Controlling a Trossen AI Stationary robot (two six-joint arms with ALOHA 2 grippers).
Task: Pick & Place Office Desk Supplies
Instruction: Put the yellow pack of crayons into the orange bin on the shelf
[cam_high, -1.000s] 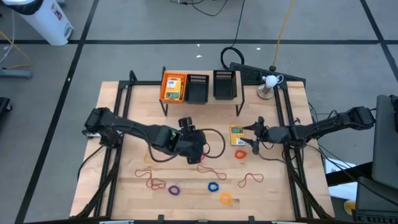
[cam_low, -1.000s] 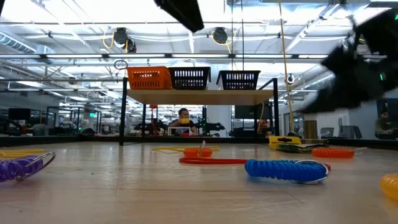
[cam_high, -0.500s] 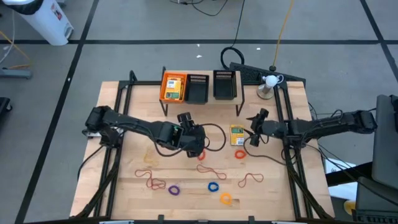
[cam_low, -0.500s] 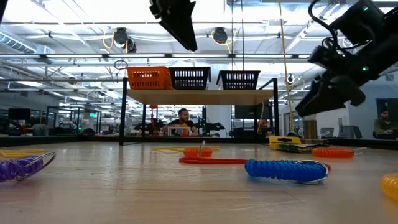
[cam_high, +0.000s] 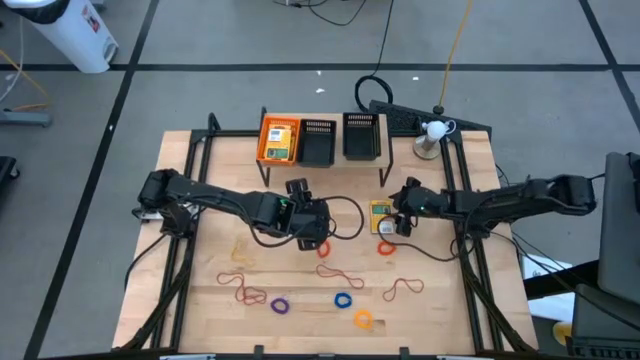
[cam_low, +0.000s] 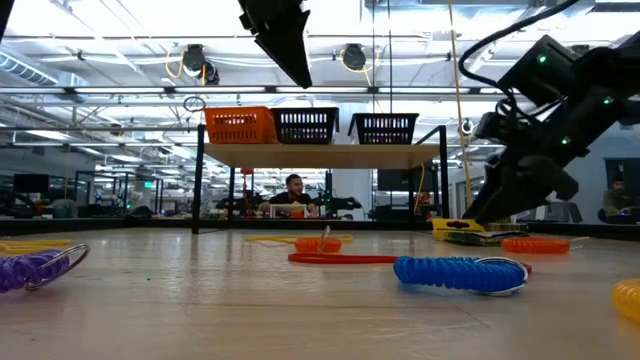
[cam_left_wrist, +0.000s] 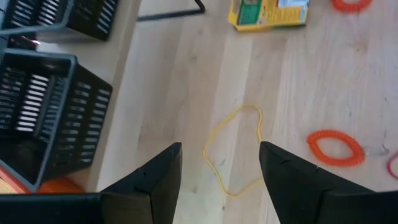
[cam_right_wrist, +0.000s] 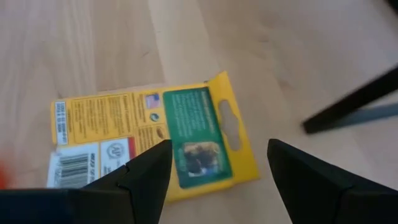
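From overhead I look down at a slant on the whole table (cam_high: 200, 290). My low camera sits at tabletop height, facing level toward the far room. Each wrist camera looks down from close range. The yellow packet (cam_right_wrist: 155, 140) appears in both wrist views and overhead.

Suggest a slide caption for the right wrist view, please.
Open right gripper hovers over a yellow packet lying on the wooden table.

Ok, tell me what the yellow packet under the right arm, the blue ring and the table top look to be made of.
Yellow packet: looks like printed card or paper, matte, flat, with barcode and green label. Blue ring: likely plastic, glossy, a tightly wound coil with a thin metal loop at its end. Table top: pale wood, smooth, with visible grain and plank lines.
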